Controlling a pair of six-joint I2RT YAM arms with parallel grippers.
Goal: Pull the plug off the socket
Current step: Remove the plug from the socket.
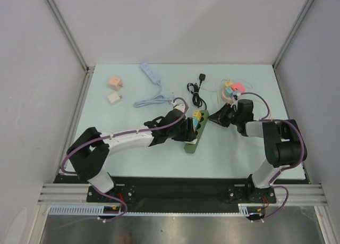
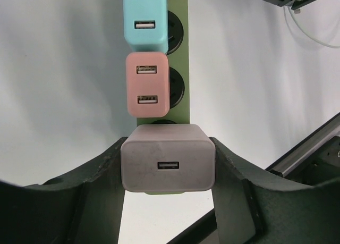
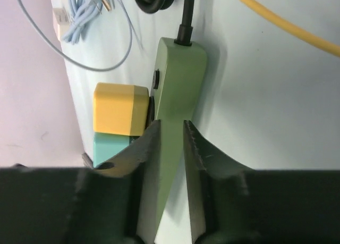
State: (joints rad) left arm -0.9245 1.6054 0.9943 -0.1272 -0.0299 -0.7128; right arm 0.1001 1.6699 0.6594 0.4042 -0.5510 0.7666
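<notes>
A green socket strip (image 1: 195, 131) lies at mid-table with several plugs in a row. In the left wrist view a grey plug (image 2: 168, 158) sits at the strip's near end, with a pink plug (image 2: 147, 84) and a teal plug (image 2: 144, 18) beyond it on the strip (image 2: 181, 52). My left gripper (image 2: 168, 148) is shut on the grey plug, one finger on each side. My right gripper (image 3: 171, 124) is slightly open at the strip's green body (image 3: 179, 79), beside a yellow plug (image 3: 119, 109) and a teal plug (image 3: 108, 147).
The strip's black cord (image 1: 195, 93) coils behind it. A light blue power strip (image 1: 150, 73) with its cable, a pink plug (image 1: 113, 83) and a white plug (image 1: 113, 98) lie at the back left. Several coloured plugs (image 1: 232, 88) sit at the back right.
</notes>
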